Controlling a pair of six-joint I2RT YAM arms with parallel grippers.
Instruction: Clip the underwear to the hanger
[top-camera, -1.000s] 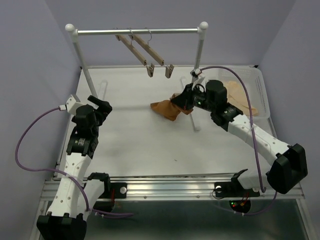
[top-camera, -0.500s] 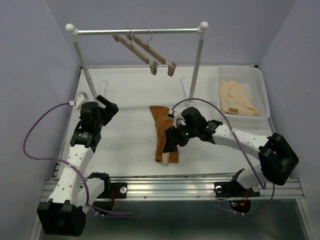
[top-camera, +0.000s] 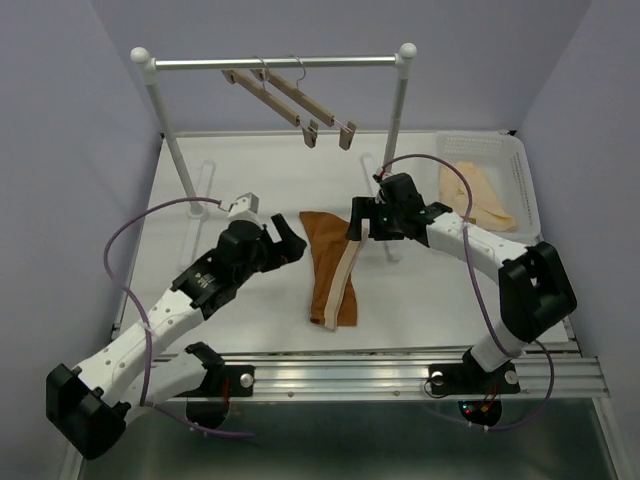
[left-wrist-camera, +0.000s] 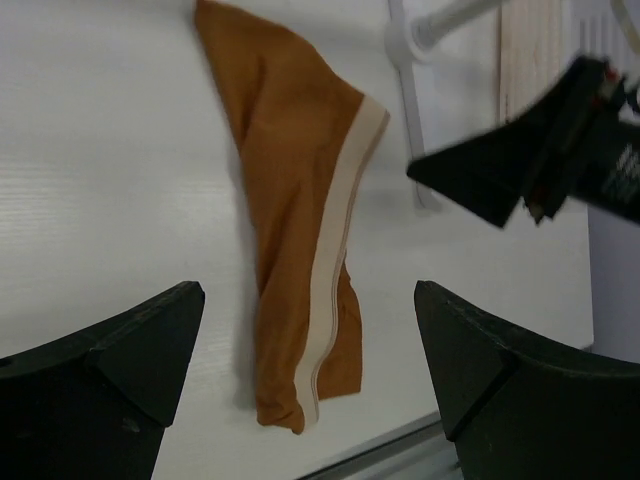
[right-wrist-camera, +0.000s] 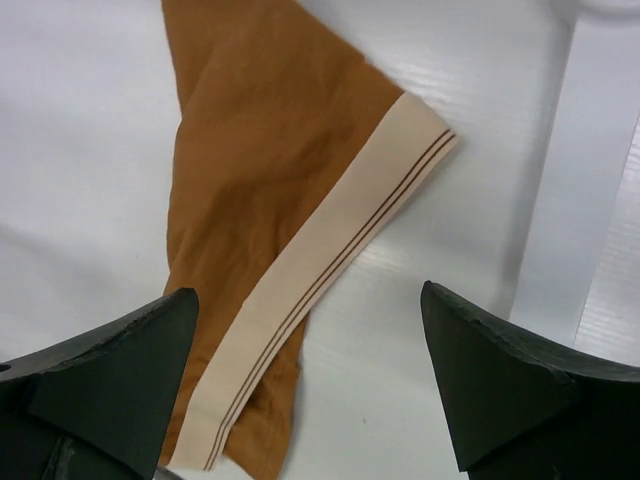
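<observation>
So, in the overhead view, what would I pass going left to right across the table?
The left arm's fingers, open → the rust-brown underwear, lying flat → the right arm's fingers, open at its upper right corner → the white basket holding cream garments.

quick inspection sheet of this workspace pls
surface: white table, no damage seen
job's things: underwear lies flat on the table, unclipped; two hangers hang on the rail
clutter: basket at right, holding cream garments
grippers: left pincer open, empty, left of the underwear; right pincer open, empty, over the waistband's far end
cables: purple cables loop off both arms, none on the underwear
surroundings: lavender walls; nothing else seen
</observation>
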